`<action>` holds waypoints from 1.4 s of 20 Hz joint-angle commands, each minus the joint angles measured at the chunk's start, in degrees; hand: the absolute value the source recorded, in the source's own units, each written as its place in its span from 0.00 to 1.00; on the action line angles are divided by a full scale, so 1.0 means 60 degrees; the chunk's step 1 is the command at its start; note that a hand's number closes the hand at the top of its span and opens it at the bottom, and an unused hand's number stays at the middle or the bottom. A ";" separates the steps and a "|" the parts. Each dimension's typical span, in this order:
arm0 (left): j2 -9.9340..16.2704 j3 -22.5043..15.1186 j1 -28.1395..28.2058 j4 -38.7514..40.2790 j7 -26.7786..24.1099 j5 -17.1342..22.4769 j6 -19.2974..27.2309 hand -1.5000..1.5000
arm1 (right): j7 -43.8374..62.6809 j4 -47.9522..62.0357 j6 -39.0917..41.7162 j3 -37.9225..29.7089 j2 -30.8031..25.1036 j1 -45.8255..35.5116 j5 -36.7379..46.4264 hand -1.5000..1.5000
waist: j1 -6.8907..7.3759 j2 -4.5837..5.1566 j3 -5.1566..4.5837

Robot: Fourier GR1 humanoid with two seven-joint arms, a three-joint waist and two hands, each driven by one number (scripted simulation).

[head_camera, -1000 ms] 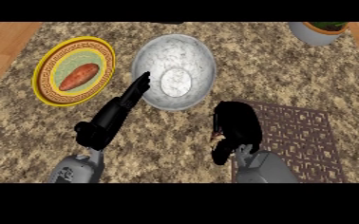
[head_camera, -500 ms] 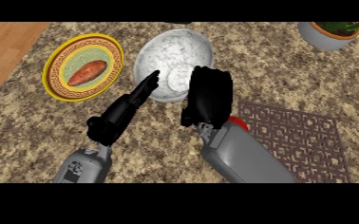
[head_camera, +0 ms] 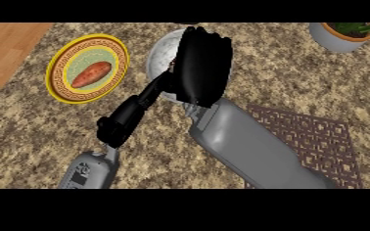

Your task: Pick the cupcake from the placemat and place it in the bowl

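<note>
Covering most of the bowl (head_camera: 160,54), the right hand (head_camera: 204,66) hides its contents.

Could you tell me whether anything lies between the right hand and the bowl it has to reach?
Nothing visible does: the black right hand hangs directly over the round grey bowl, hiding most of it. The cupcake cannot be seen.

Bowl (head_camera: 160,54) mostly hidden — right hand (head_camera: 202,68) covers.

Grey forearms, black left hand (head_camera: 123,122), right hand (head_camera: 202,68)
</note>
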 commanded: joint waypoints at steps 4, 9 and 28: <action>0.0176 0.0301 0.0227 0.0012 -0.0224 0.0137 -0.0033 0.50 | 0.2600 0.1837 -0.0845 -0.0106 0.0111 -0.1197 0.0133 1.00 | -0.0214 0.0015 -0.0009; 0.0126 0.0310 0.0043 0.0042 -0.0130 -0.0052 0.0142 0.50 | 0.2685 0.3165 -0.1143 0.0077 0.0110 -0.2001 0.0838 1.00 | -0.0516 0.0012 0.0006; 0.0097 0.0488 0.0527 0.0093 -0.0482 -0.0041 0.0185 0.50 | 0.0222 0.5132 -0.4713 -0.0736 0.0112 -0.1004 -0.2910 0.00 | -0.0915 0.0008 0.0039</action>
